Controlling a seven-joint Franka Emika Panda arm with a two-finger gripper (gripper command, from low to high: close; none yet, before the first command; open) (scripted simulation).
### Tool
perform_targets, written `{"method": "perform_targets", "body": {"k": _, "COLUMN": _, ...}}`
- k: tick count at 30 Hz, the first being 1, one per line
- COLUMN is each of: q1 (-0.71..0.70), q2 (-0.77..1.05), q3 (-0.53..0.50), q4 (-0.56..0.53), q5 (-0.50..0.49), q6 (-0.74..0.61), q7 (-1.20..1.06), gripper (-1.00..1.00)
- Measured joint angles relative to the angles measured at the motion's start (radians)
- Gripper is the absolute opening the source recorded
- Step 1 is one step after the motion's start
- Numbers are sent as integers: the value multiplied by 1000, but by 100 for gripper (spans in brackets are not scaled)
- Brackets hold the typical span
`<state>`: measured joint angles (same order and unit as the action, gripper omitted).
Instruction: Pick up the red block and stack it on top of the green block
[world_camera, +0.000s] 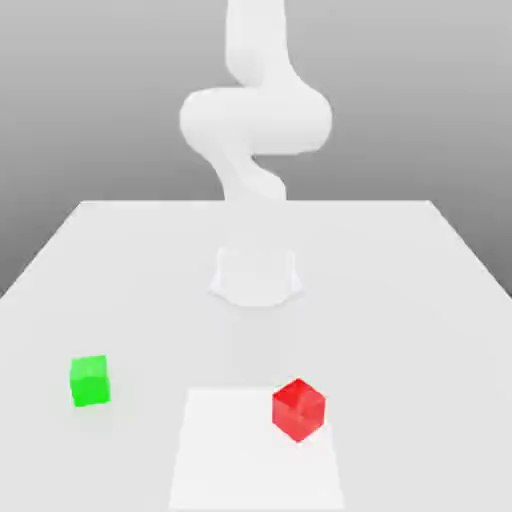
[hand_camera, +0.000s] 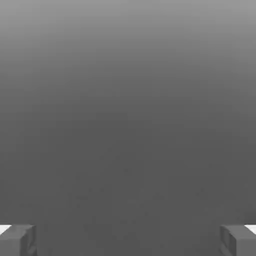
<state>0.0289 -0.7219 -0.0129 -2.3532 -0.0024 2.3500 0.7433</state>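
Spread wide, the end effector (hand_camera: 128, 240) holds nothing: in the hand view its two grey fingertips (hand_camera: 17, 240) sit at opposite edges of the picture with only a plain grey backdrop between them, lighter at one end and darker toward the fingers.

From the exterior view, the white arm (world_camera: 255, 120) rises from a low round base (world_camera: 256, 277) set near the middle of the table (world_camera: 400, 300) and twists upward out of the picture. The table is flat, matte and very pale grey, narrowing toward the far edge. Behind it the room is a bare grey wall, shading from lighter at the top to darker near the table's far edge.

A slightly brighter white rectangle (world_camera: 230, 450) is marked on the near part of the table. The red block (world_camera: 298, 409) rests on this patch near its edge on the exterior view's right, turned so one corner faces the camera. The green block (world_camera: 89, 381) lies flat on the table well apart from it, toward the exterior view's left, outside the patch.
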Motion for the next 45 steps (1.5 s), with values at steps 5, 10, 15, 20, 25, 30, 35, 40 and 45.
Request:
{"method": "perform_targets", "body": {"k": 5, "q1": 63, "q2": 187, "q3": -28, "q4": -121, "q5": -1, "q6": 118, "q7": -136, "gripper": 0}}
{"method": "perform_targets", "body": {"k": 10, "q1": 119, "q2": 371, "q3": -49, "q4": -239, "q5": 2, "q6": 233, "q7": -273, "gripper": 0}}
{"method": "perform_targets", "body": {"k": 15, "q1": 161, "q2": 563, "q3": -53, "q4": -361, "q5": 7, "q6": 353, "q7": -416, "gripper": 0}}
{"method": "perform_targets", "body": {"k": 20, "q1": 181, "q2": 744, "q3": -45, "q4": -442, "q5": 7, "q6": 478, "q7": -516, "gripper": 0}}
{"method": "perform_targets", "body": {"k": 25, "q1": 164, "q2": 925, "q3": -19, "q4": -423, "q5": 40, "q6": 630, "q7": -547, "gripper": 0}}
{"method": "perform_targets", "body": {"k": 30, "q1": 159, "q2": 950, "q3": -14, "q4": -420, "q5": 43, "q6": 650, "q7": -549, "gripper": -100}}
{"method": "perform_targets", "body": {"k": 35, "q1": 162, "q2": 896, "q3": -19, "q4": -428, "q5": 29, "q6": 604, "q7": -539, "gripper": -100}}
{"method": "perform_targets", "body": {"k": 40, "q1": 154, "q2": 730, "q3": -28, "q4": -451, "q5": -1, "q6": 462, "q7": -514, "gripper": -100}}
{"method": "perform_targets", "body": {"k": 45, "q1": 38, "q2": 675, "q3": -126, "q4": -447, "q5": -43, "q6": 411, "q7": -434, "gripper": -100}}
